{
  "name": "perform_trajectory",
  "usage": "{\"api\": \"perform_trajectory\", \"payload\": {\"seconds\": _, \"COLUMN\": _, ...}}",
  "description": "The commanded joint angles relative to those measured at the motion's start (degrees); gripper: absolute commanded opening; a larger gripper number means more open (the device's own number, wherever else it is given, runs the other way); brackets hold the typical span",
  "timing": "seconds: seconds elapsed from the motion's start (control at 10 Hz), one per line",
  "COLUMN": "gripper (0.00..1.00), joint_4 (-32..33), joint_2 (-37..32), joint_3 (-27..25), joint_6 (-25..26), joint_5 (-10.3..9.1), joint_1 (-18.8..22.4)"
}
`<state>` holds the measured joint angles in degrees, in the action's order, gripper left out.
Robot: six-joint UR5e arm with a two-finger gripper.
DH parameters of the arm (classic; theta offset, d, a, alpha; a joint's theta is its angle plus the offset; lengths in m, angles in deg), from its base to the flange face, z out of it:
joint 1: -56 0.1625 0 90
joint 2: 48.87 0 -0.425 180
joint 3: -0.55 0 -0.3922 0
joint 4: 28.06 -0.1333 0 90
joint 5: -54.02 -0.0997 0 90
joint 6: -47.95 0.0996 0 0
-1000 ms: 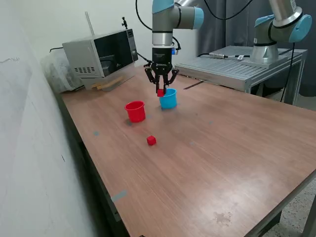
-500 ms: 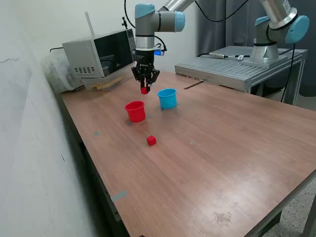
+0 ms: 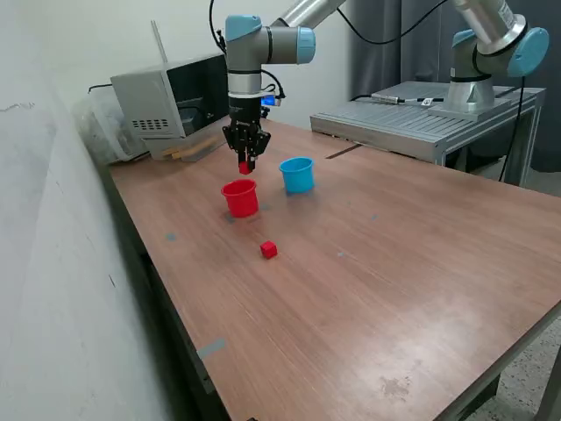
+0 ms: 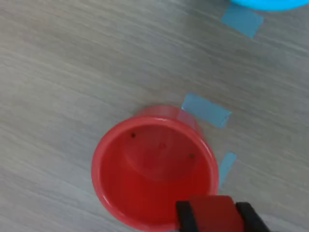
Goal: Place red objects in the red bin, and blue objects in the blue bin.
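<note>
My gripper [image 3: 245, 166] is shut on a tiny red cube [image 3: 244, 167] and holds it in the air just above the red cup [image 3: 240, 197]. In the wrist view the cube [image 4: 215, 215] sits between two black fingertips [image 4: 185, 216] over the rim of the red cup [image 4: 154, 169], which looks empty inside. A second red cube [image 3: 268, 250] lies on the table nearer the camera. The light blue cup [image 3: 298, 174] stands at the exterior view's right of the red cup; its edge shows in the wrist view [image 4: 265, 4]. No dark blue cubes are in view.
A microwave [image 3: 180, 95] stands at the back on the exterior view's left. A second robot arm [image 3: 491, 44] and a metal platform [image 3: 421, 118] are at the back right. Blue tape pieces [image 4: 205, 110] lie on the wooden table [image 3: 394, 289] beside the red cup.
My gripper has moved toward the exterior view's left with the red cube, from above the light blue cup to above the red cup. Its fingers have stayed shut.
</note>
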<state>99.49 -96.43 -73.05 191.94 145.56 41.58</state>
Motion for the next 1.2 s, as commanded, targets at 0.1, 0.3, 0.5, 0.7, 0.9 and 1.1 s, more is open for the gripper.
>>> {"api": "perform_trajectory", "payload": {"seconds": 0.1, "gripper": 0.00, "joint_4": -0.3, "joint_2": 1.3, "joint_3": 2.1, "joint_6": -0.1, "joint_5": 0.30, "joint_1": -0.7}}
{"api": "perform_trajectory", "payload": {"seconds": 0.3, "gripper": 0.00, "joint_4": -0.3, "joint_2": 2.8, "joint_3": 3.1, "joint_6": -0.1, "joint_5": 2.49, "joint_1": -1.1}}
{"api": "perform_trajectory", "payload": {"seconds": 0.5, "gripper": 0.00, "joint_4": -0.2, "joint_2": 3.4, "joint_3": 3.6, "joint_6": 0.0, "joint_5": 2.67, "joint_1": -1.6}}
{"api": "perform_trajectory", "payload": {"seconds": 0.7, "gripper": 1.00, "joint_4": 0.2, "joint_2": 3.6, "joint_3": 3.0, "joint_6": -0.1, "joint_5": 2.76, "joint_1": -1.5}}
{"api": "perform_trajectory", "payload": {"seconds": 0.9, "gripper": 1.00, "joint_4": 0.2, "joint_2": 3.2, "joint_3": 2.3, "joint_6": 0.1, "joint_5": 2.59, "joint_1": -0.4}}
{"api": "perform_trajectory", "payload": {"seconds": 1.1, "gripper": 1.00, "joint_4": -0.5, "joint_2": 0.6, "joint_3": -0.7, "joint_6": 5.7, "joint_5": 2.15, "joint_1": 3.4}}
